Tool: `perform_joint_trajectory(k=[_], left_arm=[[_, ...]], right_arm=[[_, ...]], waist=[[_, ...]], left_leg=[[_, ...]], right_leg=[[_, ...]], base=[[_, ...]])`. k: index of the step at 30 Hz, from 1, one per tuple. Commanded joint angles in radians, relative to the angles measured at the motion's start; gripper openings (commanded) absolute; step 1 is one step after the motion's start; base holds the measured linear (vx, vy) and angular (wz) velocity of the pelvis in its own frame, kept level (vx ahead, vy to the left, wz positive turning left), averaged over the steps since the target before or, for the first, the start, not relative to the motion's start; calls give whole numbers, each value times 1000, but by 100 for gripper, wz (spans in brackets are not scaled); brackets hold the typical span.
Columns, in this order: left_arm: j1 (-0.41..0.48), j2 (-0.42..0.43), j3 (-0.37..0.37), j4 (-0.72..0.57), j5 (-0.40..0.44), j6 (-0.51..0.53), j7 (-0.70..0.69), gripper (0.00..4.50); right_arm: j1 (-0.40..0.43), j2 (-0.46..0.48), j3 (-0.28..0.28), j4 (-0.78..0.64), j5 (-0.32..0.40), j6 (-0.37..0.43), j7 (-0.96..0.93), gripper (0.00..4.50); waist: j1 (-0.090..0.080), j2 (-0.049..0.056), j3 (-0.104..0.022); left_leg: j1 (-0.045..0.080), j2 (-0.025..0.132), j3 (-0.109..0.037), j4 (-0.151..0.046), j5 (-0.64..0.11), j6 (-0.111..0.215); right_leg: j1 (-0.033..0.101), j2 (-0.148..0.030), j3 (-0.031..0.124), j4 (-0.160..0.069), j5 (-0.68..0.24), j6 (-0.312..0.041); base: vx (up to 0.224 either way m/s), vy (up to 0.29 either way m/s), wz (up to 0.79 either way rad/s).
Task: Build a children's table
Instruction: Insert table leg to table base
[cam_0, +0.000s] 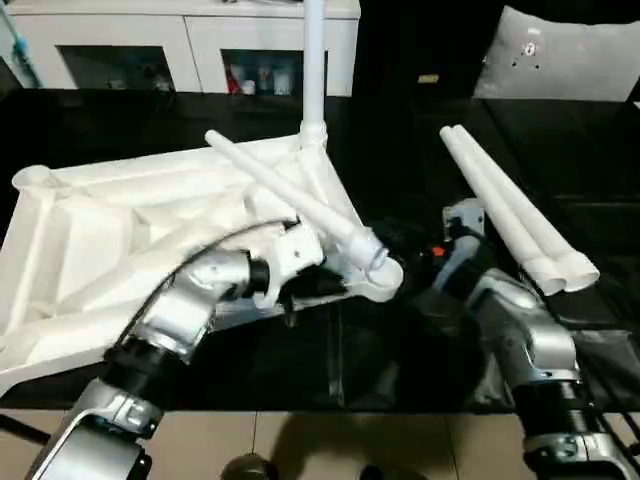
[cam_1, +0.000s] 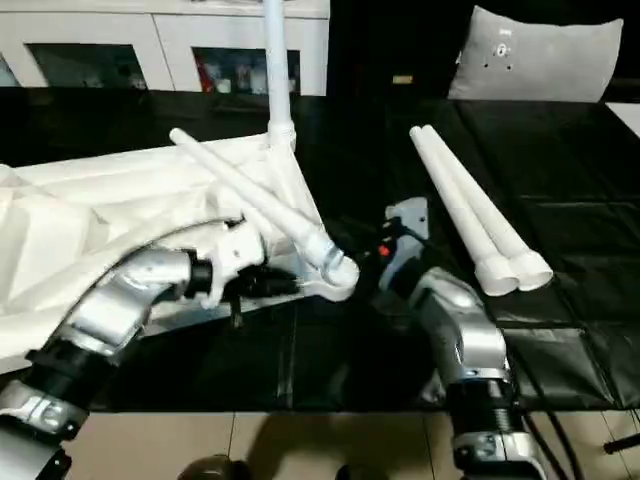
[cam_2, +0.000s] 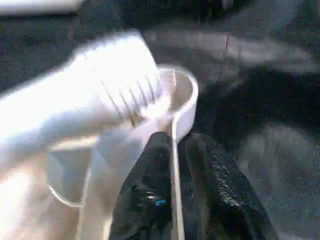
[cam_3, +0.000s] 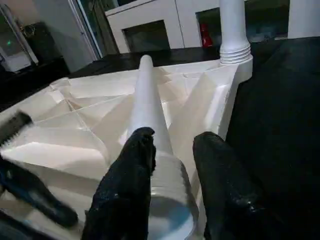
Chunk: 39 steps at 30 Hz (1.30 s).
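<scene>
One leg (cam_0: 300, 205) pinched in right pincer (cam_3: 172, 165), left pincer (cam_2: 172, 165) clamping the socket (cam_2: 180, 95) rim; better upright before threading in.

Gripped leg (cam_0: 300, 205) lying across corner socket (cam_0: 385, 283); dark mat (cam_0: 400, 170) bare up to leg pair (cam_0: 515, 215)

The white top (cam_0: 120, 220) lies ribs-up, one leg (cam_0: 313, 60) standing in its far corner socket. A second leg (cam_0: 290, 205) slants across the near corner, between the right claw (cam_3: 172, 150) fingers. Two legs (cam_0: 515, 215) lie beyond it.
</scene>
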Motion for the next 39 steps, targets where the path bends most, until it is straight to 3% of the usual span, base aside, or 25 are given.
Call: perform_joint_trajectory(k=[1, 2, 6, 7, 10, 13, 17, 18, 19, 20, 22, 23, 26, 28, 31, 34, 35, 39], left_arm=[[16, 21, 15, -16, -8, 11, -1, 114], [23, 31, 20, -20, -4, 9, 6, 127], [43, 54, 39, -50, -6, 33, 14, 145], [47, 57, 44, -57, -5, 47, 24, 167], [52, 64, 49, -68, 5, 58, 48, 180], [57, 67, 47, -73, 10, 64, 65, 219], [57, 67, 43, -68, 15, 61, 71, 246], [56, 68, 37, -70, 17, 66, 75, 263], [56, 68, 37, -70, 17, 66, 75, 268], [56, 68, 37, -70, 17, 66, 76, 268], [48, 68, 29, -68, 21, 71, 82, 291], [48, 68, 29, -68, 21, 71, 82, 303], [49, 69, 26, -70, 25, 72, 88, 316], [52, 70, 27, -73, 25, 73, 90, 344], [59, 70, 28, -74, 27, 72, 94, 350], [59, 69, 26, -70, 29, 70, 98, 350], [58, 67, 26, -70, 29, 71, 102, 353], [61, 68, 24, -72, 26, 71, 109, 353]], right_arm=[[-1, -13, 4, -16, -7, -2, 4, 109], [-10, -18, 6, -16, -2, 18, 12, 143], [-66, -40, 25, -14, -12, 74, 15, 148], [-88, -45, 30, -12, -19, 91, 8, 184], [-138, -56, 42, 0, -36, 120, -4, 187], [-215, -65, 59, 24, -55, 164, -21, 234], [-308, -60, 82, 92, -84, 204, -41, 260], [-381, -55, 114, 170, -128, 216, -53, 278], [-381, -55, 114, 170, -128, 216, -53, 282], [-385, -54, 116, 175, -131, 216, -54, 282], [-472, -49, 185, 318, -218, 204, -65, 304], [-472, -49, 185, 318, -218, 204, -65, 317], [-528, -51, 259, 462, -295, 182, -36, 325], [-540, -53, 274, 497, -309, 171, -26, 325], [-571, -62, 307, 598, -350, 142, 1, 325], [-579, -65, 318, 635, -373, 119, -9, 325], [-587, -64, 299, 675, -367, 90, -16, 343], [-611, -57, 242, 774, -344, -9, -24, 385]], waist=[[-1, 10, -71], [-1, 9, -70], [-8, 10, -73], [-9, 10, -74], [-8, 11, -74], [-8, 13, -75], [-8, 16, -80], [-7, 16, -83], [-10, 16, -83], [-8, 15, -81], [-7, 10, -86], [-8, 13, -85], [-6, 12, -88], [-3, 9, -91], [-6, 6, -89], [-5, 5, -89], [-6, -1, -88], [-5, 2, -88]], left_leg=[[8, 68, -24, -72, -92, 60], [7, 67, -23, -73, -101, 57], [8, 68, -25, -75, -97, 46], [9, 68, -25, -74, -93, 44], [10, 66, -23, -71, -77, 47], [11, 67, -23, -70, -69, 44], [11, 66, -22, -68, -63, 32], [11, 65, -23, -67, -61, 28], [12, 63, -22, -67, -60, 23], [10, 63, -21, -66, -62, 24], [10, 63, -20, -65, -54, 23], [8, 64, -22, -64, -52, 18], [10, 65, -20, -62, -48, 18], [8, 67, -19, -59, -33, 27], [6, 66, -18, -58, -37, 38], [6, 67, -18, -58, -52, 34], [6, 67, -17, -59, -54, 34], [7, 68, -17, -56, -74, 28]], right_leg=[[61, -100, 59, -65, -89, -237], [62, -100, 59, -67, -105, -233], [63, -97, 59, -66, -114, -227], [63, -97, 59, -63, -106, -229], [61, -97, 60, -62, -88, -236], [61, -96, 60, -58, -69, -237], [62, -95, 59, -55, -42, -254], [64, -96, 59, -50, -32, -253], [62, -94, 58, -51, -31, -261], [64, -96, 59, -52, -31, -259], [66, -96, 59, -50, -18, -263], [66, -98, 58, -45, -21, -269], [65, -97, 58, -44, -12, -271], [67, -99, 59, -39, 18, -272], [67, -97, 58, -41, 10, -278], [67, -100, 59, -43, -23, -273], [68, -99, 59, -43, -30, -271], [64, -102, 60, -45, -68, -273]], base=[[0, 0, 0], [0, 0, 0], [0, 0, 0], [0, 0, 0], [0, 0, 0], [0, 0, 0], [0, 0, 0], [0, 0, 0], [0, 0, 0], [0, 0, 0], [0, 0, 0], [0, 0, 0], [0, 0, 0], [0, 0, 0], [0, 0, 0], [0, 0, 0], [0, 0, 0], [0, 0, 0]])
